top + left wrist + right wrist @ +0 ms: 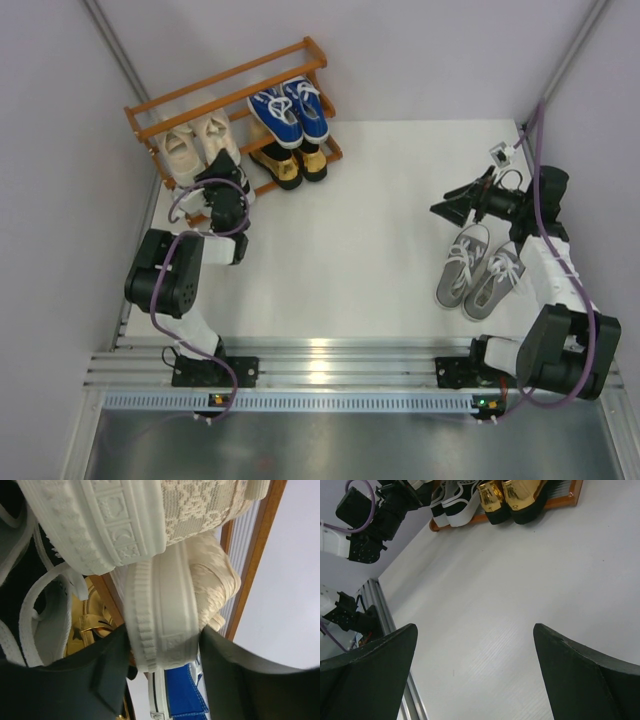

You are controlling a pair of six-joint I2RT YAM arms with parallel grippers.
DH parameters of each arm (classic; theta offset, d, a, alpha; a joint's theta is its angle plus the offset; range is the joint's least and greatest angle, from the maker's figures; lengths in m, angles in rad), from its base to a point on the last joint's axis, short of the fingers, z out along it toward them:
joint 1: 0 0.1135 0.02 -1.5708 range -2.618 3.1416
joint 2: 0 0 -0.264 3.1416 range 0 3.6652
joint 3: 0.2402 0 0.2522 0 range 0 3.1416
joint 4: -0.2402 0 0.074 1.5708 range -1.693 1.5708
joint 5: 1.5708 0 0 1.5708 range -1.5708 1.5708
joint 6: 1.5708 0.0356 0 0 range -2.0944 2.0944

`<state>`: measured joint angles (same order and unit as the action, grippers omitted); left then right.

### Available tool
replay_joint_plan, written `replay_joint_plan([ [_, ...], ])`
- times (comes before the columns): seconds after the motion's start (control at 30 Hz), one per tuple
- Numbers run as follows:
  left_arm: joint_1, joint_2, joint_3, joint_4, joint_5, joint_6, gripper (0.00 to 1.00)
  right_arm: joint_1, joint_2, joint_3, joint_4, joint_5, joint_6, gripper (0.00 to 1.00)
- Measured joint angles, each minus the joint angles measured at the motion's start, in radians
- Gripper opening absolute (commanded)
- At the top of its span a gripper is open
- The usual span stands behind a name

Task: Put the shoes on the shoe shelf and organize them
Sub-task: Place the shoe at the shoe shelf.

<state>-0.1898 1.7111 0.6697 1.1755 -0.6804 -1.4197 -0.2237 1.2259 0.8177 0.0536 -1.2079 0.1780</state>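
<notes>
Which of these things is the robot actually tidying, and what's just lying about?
Job in hand: shoe shelf; blue sneakers; gold loafers; beige lace-ups; black-and-white sneakers; grey sneakers, not yet shelved.
Lying about: metal rail.

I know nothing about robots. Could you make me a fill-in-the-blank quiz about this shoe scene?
The grey sneakers lie on the ___, not the shoe shelf.
The left gripper clamps a beige lace-up by its ___.
The right gripper is open and holds ___.
The blue sneakers sit just above the ___ loafers.
Missing words: table; sole; nothing; gold.
</notes>
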Motion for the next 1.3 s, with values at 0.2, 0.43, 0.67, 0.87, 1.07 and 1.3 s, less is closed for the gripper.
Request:
replay_joint_plan([
  [0.2,0.007,-0.021,-0.008,0.03,0.011,-0.018,0.98,-0.007,-0.003,-0.006,0.014,-0.01,0.01,0.99],
  [0.43,0.007,-0.127,-0.06,0.043,0.03,-0.035,0.98,-0.008,-0.008,-0.006,0.023,-0.014,0.018,1.0],
  [0.67,0.005,-0.306,-0.078,-0.101,0.149,-0.094,0.98,-0.009,-0.014,-0.006,0.029,-0.017,0.027,0.99],
  [0.87,0.003,-0.374,-0.117,-0.178,0.196,-0.12,0.98,-0.01,-0.015,-0.006,0.03,-0.018,0.033,0.99],
  [1.07,0.004,-0.387,-0.155,-0.24,0.278,-0.098,0.98,-0.012,-0.021,-0.006,0.032,-0.02,0.035,0.99],
  [1.3,0.019,-0.703,-0.08,-0.638,0.491,0.19,0.99,-0.015,-0.028,-0.006,0.031,-0.025,0.031,0.99],
])
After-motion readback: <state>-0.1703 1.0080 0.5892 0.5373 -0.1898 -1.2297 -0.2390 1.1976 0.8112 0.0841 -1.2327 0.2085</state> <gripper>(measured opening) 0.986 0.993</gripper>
